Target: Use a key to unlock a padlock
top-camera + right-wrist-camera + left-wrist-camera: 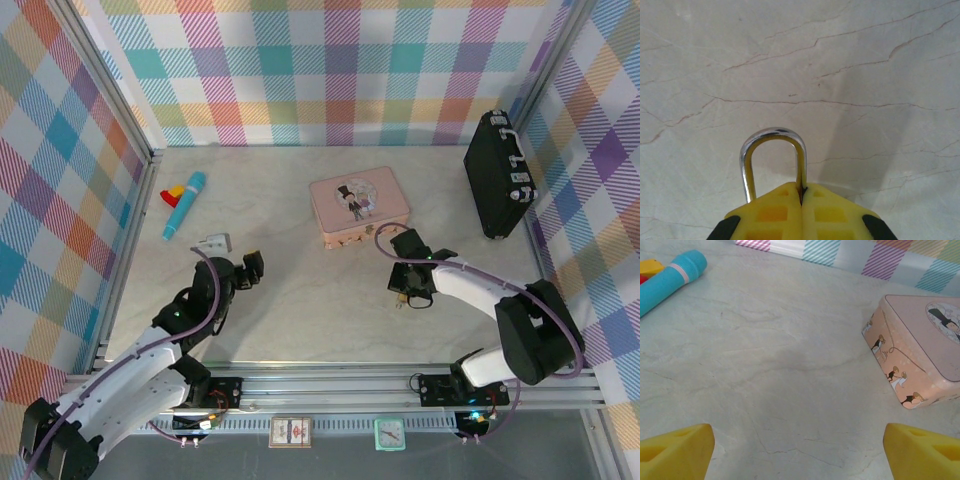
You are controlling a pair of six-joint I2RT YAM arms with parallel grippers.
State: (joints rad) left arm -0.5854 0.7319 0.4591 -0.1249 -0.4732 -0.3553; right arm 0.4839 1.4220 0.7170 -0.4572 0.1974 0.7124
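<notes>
Your right end effector (801, 192) is closed on the padlock (773, 132). In the right wrist view its two yellow fingers (770, 212) are pressed together, and the shackle comes out above them. It is a thin, silvery, shiny bow in the shape of an upside-down U. One leg goes down exactly into the seam between the fingers, and the other leg goes down behind the finger beside it. The fingers hide the body of the padlock, so you cannot tell its colour, or if the shackle is locked. The shackle points away from the wrist, over the bare marbled worktop (865, 60), and a soft shadow lies beside it.

In the top view this end effector (403, 292) is low over the worktop, on the near side of the pink tin (358, 205) and apart from it. The black case (497, 175) stands at the far right, by the wall.

Your left end effector (797, 455) is open. Its yellow fingertips (675, 450) sit in the two lower corners of the left wrist view, wide apart, with bare worktop between them. It looks toward a corner of the tin and a blue pen (670, 277). In the top view the left end effector (250, 268) is well apart from the right one. A small grey thing (213, 241) lies just beyond it, but I cannot tell what it is.
</notes>
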